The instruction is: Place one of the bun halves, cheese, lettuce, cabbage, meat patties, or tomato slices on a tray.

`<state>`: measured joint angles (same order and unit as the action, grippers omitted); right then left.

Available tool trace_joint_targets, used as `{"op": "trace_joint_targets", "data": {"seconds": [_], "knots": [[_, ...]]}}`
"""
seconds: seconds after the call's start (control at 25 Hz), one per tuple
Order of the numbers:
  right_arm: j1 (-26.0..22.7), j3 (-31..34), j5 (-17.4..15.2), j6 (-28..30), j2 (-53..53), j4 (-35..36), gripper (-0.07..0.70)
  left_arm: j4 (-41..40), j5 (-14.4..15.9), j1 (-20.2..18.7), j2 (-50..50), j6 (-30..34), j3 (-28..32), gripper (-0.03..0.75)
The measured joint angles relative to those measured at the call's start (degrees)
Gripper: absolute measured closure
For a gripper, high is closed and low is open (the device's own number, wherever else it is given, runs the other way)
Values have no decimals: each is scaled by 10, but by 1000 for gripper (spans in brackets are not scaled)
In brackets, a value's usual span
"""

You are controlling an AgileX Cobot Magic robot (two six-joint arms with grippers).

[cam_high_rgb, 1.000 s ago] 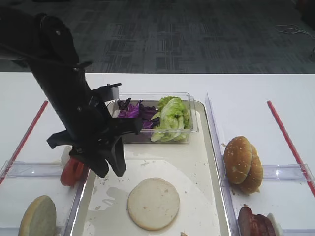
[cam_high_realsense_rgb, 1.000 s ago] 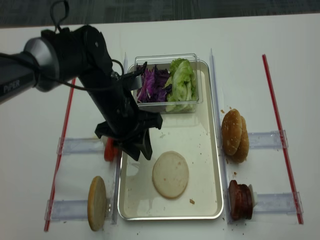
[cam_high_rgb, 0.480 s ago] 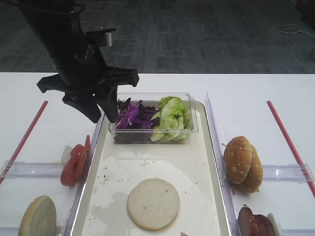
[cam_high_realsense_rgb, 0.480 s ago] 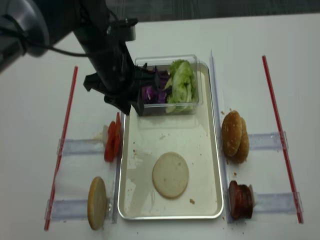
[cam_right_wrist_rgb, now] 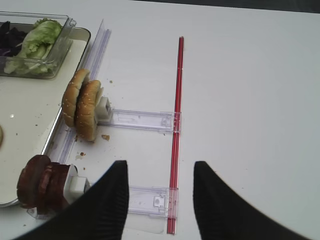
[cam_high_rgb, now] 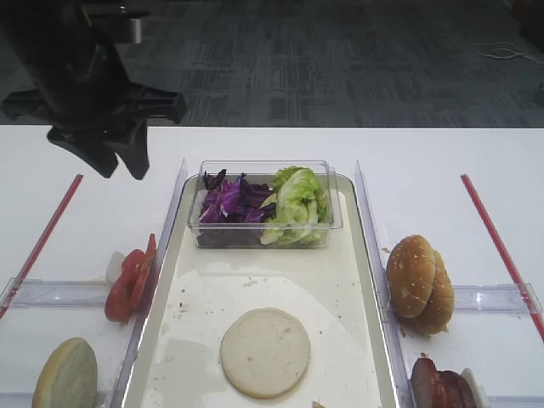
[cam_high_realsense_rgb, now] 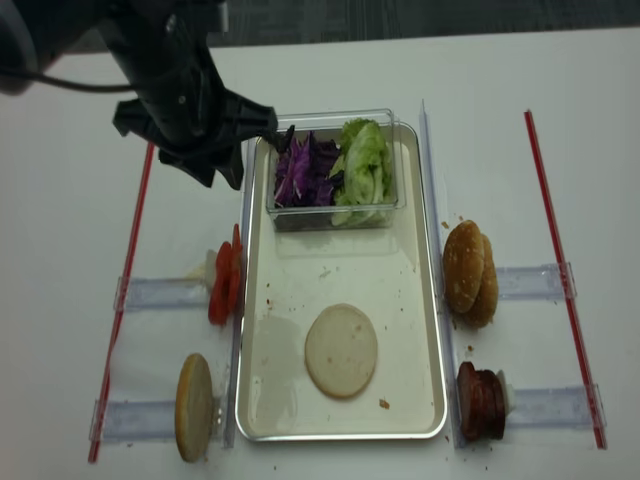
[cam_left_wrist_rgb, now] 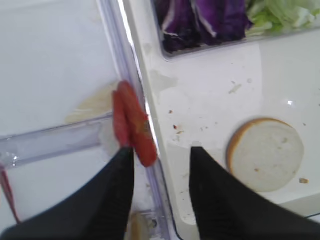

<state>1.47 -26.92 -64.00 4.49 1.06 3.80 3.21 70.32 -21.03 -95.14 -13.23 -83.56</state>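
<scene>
One plain bun half (cam_high_rgb: 265,352) lies cut face up on tray (cam_high_rgb: 353,280) floor, near end, slightly left of centre. Clear tub (cam_high_rgb: 333,212) at tray's far end holds cabbage (cam_high_rgb: 228,197) left, lettuce (cam_high_rgb: 297,204) right. Tomato slices (cam_high_rgb: 129,282) stand just left of tray rim; meat patties (cam_high_rgb: 438,384) near right. Left gripper (cam_high_rgb: 119,161) hangs above table, far left of tub, jaws parted, holding nothing. Right gripper (cam_right_wrist_rgb: 160,200) over bare table right, jaws apart, empty.

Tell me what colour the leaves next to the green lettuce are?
Dark purple shredded cabbage leaves, clearest in the realsense overhead view.
</scene>
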Motion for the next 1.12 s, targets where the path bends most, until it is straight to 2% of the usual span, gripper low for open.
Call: {"op": "trace_joint_targets", "data": {"seconds": [0.32, 0.52, 0.8, 1.12], "knots": [[0, 0, 0, 0, 0, 0, 307, -21, 1, 109, 47, 41, 53, 430], [0, 0, -1, 0, 0, 0, 307, -27, 3, 153, 78, 66, 77, 430], [0, 0, -1, 0, 0, 0, 307, -29, 3, 161, 136, 75, 99, 431], [0, 0, -1, 0, 0, 0, 307, -32, 6, 161, 295, 76, 204, 431]]}}
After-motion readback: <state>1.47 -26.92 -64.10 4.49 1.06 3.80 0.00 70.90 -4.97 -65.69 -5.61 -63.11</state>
